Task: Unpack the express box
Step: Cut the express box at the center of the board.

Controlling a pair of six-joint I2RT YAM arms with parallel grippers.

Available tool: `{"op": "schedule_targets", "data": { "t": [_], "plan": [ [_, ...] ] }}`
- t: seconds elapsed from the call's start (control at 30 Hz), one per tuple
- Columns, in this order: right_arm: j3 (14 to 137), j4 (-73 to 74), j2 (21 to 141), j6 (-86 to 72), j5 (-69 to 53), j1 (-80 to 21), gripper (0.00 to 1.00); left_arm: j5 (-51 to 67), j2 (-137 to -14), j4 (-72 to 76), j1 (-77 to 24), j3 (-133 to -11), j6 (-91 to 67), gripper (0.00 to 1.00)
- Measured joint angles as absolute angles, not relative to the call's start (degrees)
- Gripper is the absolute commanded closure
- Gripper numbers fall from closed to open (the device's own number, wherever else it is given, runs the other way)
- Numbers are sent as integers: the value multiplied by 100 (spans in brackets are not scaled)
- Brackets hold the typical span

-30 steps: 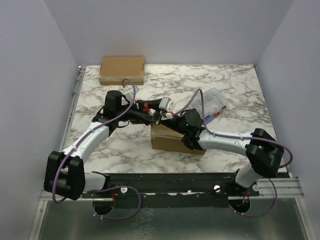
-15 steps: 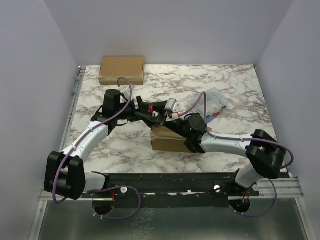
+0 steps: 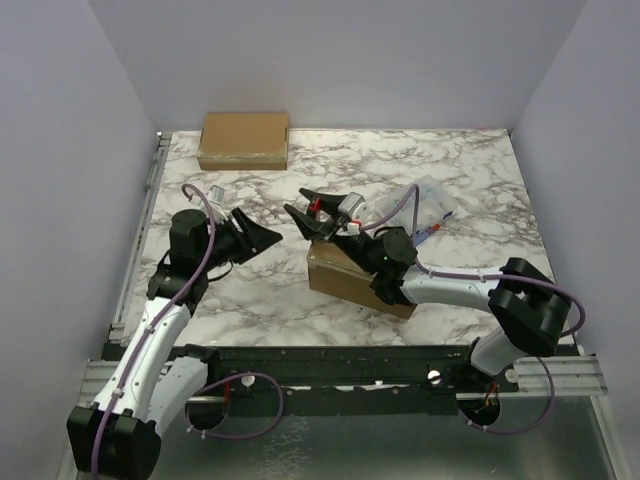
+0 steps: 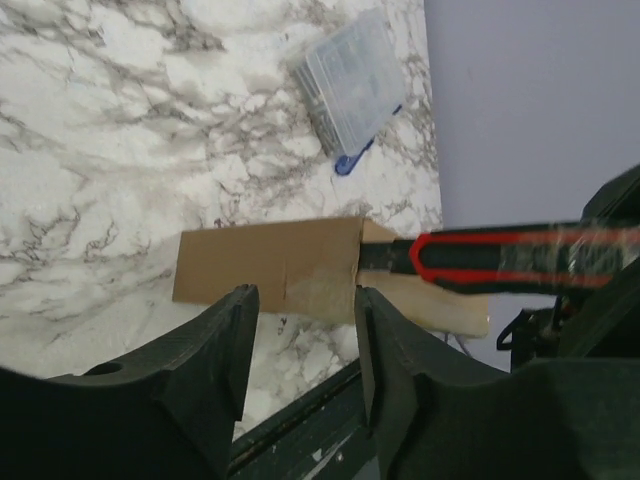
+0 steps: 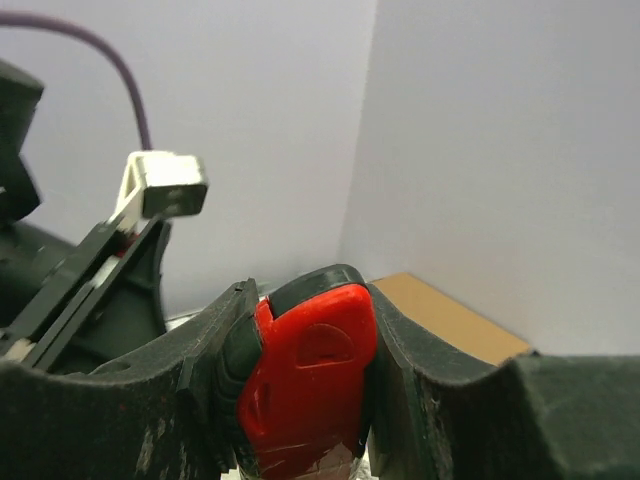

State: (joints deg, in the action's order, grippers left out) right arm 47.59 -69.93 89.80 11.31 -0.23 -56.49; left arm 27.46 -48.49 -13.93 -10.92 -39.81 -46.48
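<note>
While lilac walls (image 3: 340, 60) surround, the marbled table (image 3: 470, 170) — grey-veined — holds a box (image 3: 345, 278).

I see free table (image 3: 250, 290) left of the express box (image 3: 336, 276); R gripper (image 3: 312, 215) w/ knife (image 5: 305, 385) over it, plastic bag (image 3: 432, 197) right-behind, 2nd box (image 3: 244, 140) far-left behind.

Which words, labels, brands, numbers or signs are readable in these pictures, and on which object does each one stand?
No text can be read in any view.
On the near cardboard box: plain brown, no print visible.
On the far cardboard box: plain on the faces shown.
On the clear plastic packet: anything printed is too small and blurred to read.
On the red and black knife: only a moulded recess, no legible letters.
</note>
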Motion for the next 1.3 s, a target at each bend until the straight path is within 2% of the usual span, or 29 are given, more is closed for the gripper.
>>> {"op": "schedule_targets", "data": {
  "t": [0.13, 0.37, 0.57, 0.83, 1.3],
  "plan": [
    [4762, -7065, 9019, 1258, 187, -5623, 99, 3052, -4812, -1271, -1326, -3653, -4783, 60],
    [4788, -7039, 9032, 1389, 246, -5623, 99, 3026, -5371, -943, -2768, -3522, -4958, 67],
    [4823, -6847, 8980, 1352, -45, -5623, 99, 2729, -5854, -655, -2788, -3590, -5037, 72],
    [4827, -6121, 8628, 930, -556, -5500, 99, 2543, -6040, -615, -2799, -3658, -5037, 73],
    [5059, -5861, 8624, 209, -593, -5474, 99, 2427, -6226, -633, -2788, -3892, -5137, 73]
  ]
}}
